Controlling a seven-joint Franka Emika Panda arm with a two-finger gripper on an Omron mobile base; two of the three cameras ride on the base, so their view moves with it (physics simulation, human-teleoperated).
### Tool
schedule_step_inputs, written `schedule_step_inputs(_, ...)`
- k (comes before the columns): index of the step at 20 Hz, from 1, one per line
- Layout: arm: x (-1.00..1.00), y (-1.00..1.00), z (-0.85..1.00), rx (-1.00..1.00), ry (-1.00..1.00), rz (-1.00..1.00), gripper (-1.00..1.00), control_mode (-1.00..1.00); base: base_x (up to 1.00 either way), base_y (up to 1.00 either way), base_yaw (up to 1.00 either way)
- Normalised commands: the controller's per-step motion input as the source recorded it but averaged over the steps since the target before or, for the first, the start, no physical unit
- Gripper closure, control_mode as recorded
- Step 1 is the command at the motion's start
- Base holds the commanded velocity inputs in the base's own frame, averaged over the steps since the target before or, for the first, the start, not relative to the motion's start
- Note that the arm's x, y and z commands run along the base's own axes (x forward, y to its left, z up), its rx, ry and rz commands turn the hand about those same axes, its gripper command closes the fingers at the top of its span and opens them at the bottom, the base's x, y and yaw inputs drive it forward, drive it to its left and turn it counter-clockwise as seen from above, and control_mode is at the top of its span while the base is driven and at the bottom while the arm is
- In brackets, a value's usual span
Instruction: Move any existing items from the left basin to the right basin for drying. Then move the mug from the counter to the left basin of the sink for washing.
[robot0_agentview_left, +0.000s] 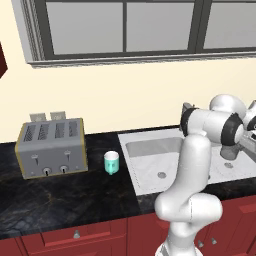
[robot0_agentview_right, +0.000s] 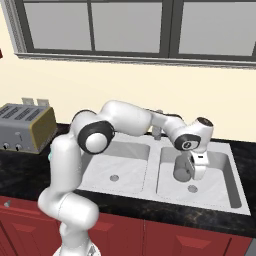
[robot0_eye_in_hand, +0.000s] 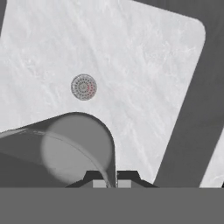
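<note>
Holding the grey cup (robot0_agentview_right: 182, 169) by its rim, the gripper (robot0_agentview_right: 196, 169) has its fingers pinched together on the cup's wall and hangs low inside the right basin (robot0_agentview_right: 227, 186), above the drain (robot0_eye_in_hand: 83, 86). The left basin (robot0_agentview_right: 125, 162) looks bare, so the first half of the task seems nearly finished; the cup has only to be set down and let go. The mug (robot0_agentview_left: 111, 162) stands on the counter (robot0_agentview_left: 60, 200) near the toaster (robot0_agentview_left: 50, 148), untouched, so that whole second step remains.
</note>
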Motion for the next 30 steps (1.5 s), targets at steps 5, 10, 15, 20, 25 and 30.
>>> schedule_step_inputs(5, 0.15, -0.12, -0.37, 0.00, 0.00, 0.01, 1.00, -1.00, 0.00, 0.00, 0.00)
schedule_step_inputs(10, 0.18, -0.06, -0.37, -0.02, 0.00, 0.00, 1.00, -1.00, 0.00, 0.00, 0.00)
schedule_step_inputs(15, 0.19, -0.07, -0.37, -0.04, 0.00, 0.00, 1.00, -1.00, 0.00, 0.00, 0.00)
schedule_step_inputs(20, 0.12, -0.05, -0.36, -0.04, 0.00, 0.00, 1.00, -1.00, 0.00, 0.00, 0.00)
schedule_step_inputs(25, 0.01, -0.01, -0.22, -0.01, 0.00, 0.00, 1.00, -1.00, 0.00, 0.00, 0.00)
schedule_step_inputs(30, 0.00, 0.00, -0.14, 0.00, 0.00, 0.00, 1.00, -1.00, 0.00, 0.00, 0.00)
